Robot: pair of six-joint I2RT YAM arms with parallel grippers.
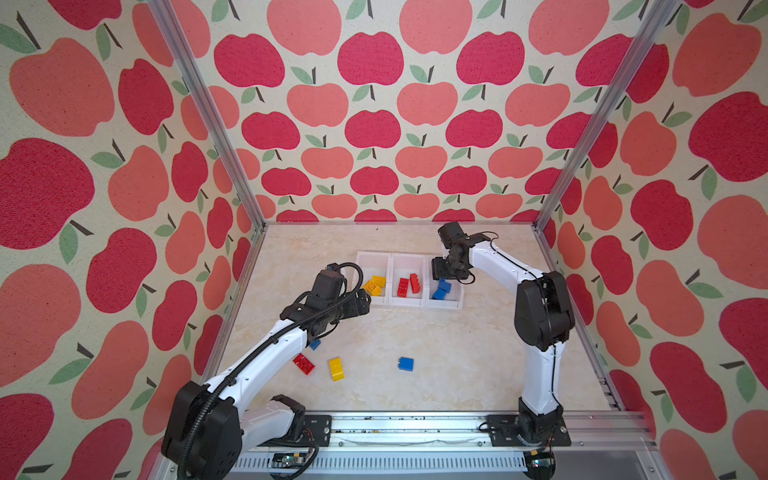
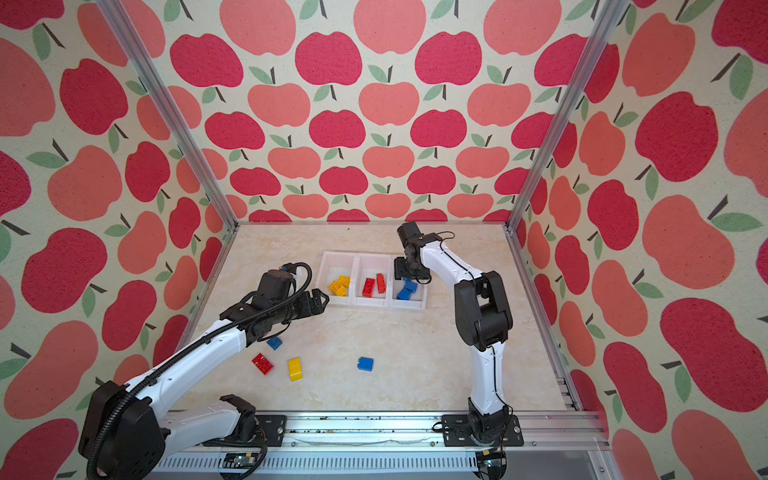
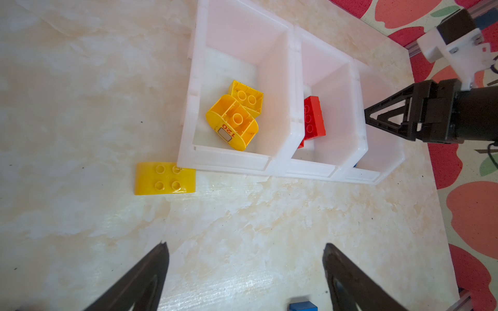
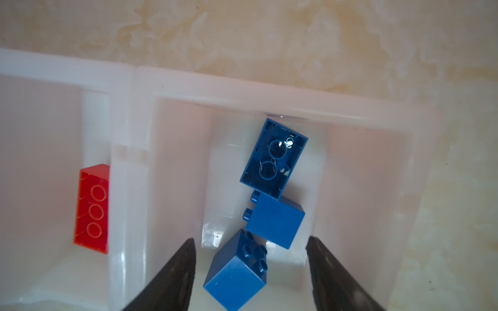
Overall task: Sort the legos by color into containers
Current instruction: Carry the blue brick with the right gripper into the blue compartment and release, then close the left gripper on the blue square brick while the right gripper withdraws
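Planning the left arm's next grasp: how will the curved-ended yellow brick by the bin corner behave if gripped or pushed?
The yellow brick looks like rigid moulded plastic, so it probably won't flex. Lying flat, studs up, it should slide rather than roll or tip. Its glossy curved ends may slip in a grip; the straight sides seem safer.

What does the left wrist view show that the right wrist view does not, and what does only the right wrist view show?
Only the left wrist view: two yellow legos in the end container, a third yellow lego on the table beside that container's corner, and the open left tool. Only the right wrist view: three blue legos in the other end container. Both: the white containers, a red lego in the middle one, the marble table, and the open right tool.
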